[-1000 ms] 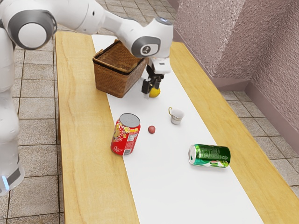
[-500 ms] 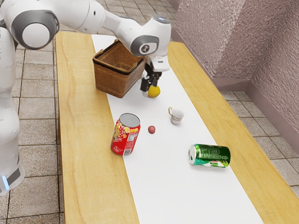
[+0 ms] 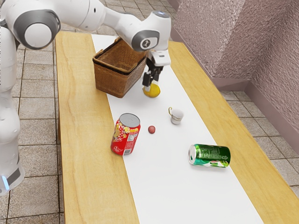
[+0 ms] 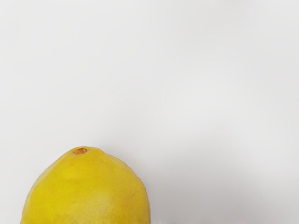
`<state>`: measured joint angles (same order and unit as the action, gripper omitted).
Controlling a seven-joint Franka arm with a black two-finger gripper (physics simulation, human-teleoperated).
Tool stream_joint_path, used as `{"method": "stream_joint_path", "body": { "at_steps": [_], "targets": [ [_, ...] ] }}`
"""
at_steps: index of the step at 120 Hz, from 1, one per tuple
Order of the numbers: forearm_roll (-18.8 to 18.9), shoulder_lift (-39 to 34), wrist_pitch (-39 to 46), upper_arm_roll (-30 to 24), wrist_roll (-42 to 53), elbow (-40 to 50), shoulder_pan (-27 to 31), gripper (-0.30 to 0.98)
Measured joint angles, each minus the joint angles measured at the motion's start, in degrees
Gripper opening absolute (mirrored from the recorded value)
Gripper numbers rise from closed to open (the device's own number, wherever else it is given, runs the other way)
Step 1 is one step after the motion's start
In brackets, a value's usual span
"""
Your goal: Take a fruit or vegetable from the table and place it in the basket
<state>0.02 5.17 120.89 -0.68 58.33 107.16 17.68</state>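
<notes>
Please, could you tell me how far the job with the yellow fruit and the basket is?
The approach looks nearly done: the hand is right at the yellow fruit. Grasping seems to be the current step, but I cannot confirm a grip. The fruit is outside the basket, so lifting, carrying and releasing it are left.

Bright, diffuse light fills the exterior view, leaving the white runner (image 3: 187,191) almost without shading and the arm (image 3: 77,11) pale, with soft grey shadows. In the wrist view, dim grey shadow spreads beside the lemon (image 4: 88,191), whose skin has a gentle sheen; the light's source cannot be told.
</notes>
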Motion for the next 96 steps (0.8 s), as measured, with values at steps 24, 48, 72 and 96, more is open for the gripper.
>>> {"method": "stream_joint_path", "body": {
  "at_steps": [24,48,72,96],
  "targets": [
    [-0.2,3.2,-0.7,-0.1,0.0,-2.4,-0.3,0.69],
    [-0.7,3.8,-1.4,-0.1,0.0,-4.1,0.5,0.69],
    [-1.3,5.3,-2.3,-0.1,0.1,-5.7,1.9,0.69],
    [-1.6,6.6,-2.7,-0.1,0.2,-6.1,2.1,0.69]
  ]
}}
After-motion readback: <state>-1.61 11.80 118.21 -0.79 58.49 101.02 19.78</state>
